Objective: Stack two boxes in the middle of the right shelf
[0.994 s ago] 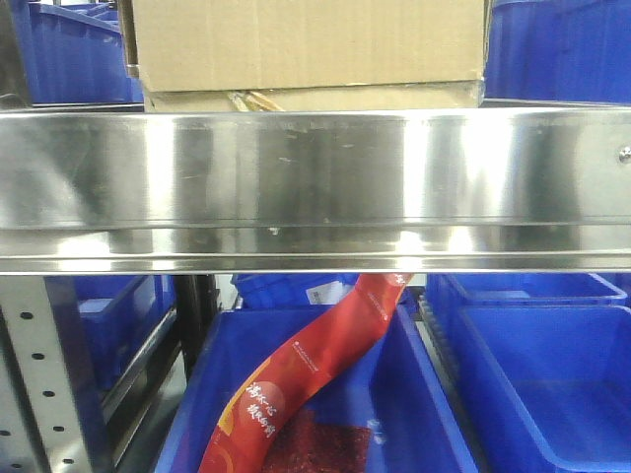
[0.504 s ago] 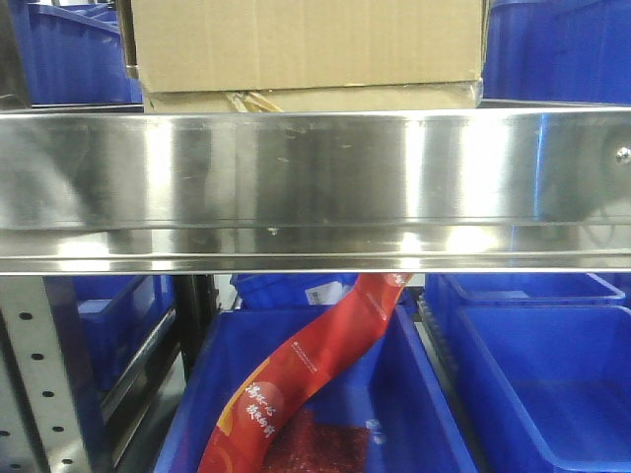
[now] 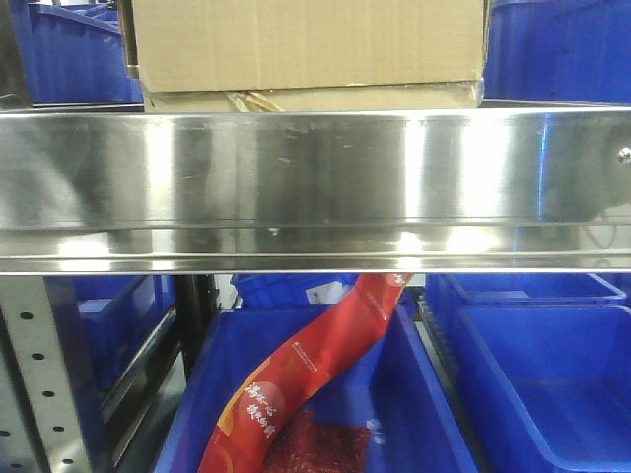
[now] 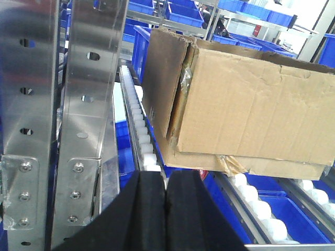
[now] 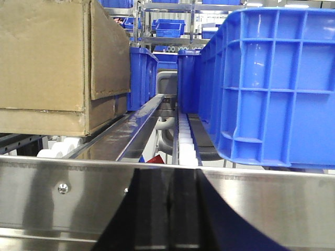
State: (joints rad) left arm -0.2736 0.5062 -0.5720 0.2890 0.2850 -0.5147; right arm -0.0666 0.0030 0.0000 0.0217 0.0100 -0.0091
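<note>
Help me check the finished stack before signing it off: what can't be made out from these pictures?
- Tall box: top cut off by the front view's upper edge.
- Flat box: only its front edge shows between the tall box and the shelf rail.
- Red bag: its top hidden behind the rail.

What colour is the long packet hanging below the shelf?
Red packet with yellow print, clearest in the front-facing view.
</note>
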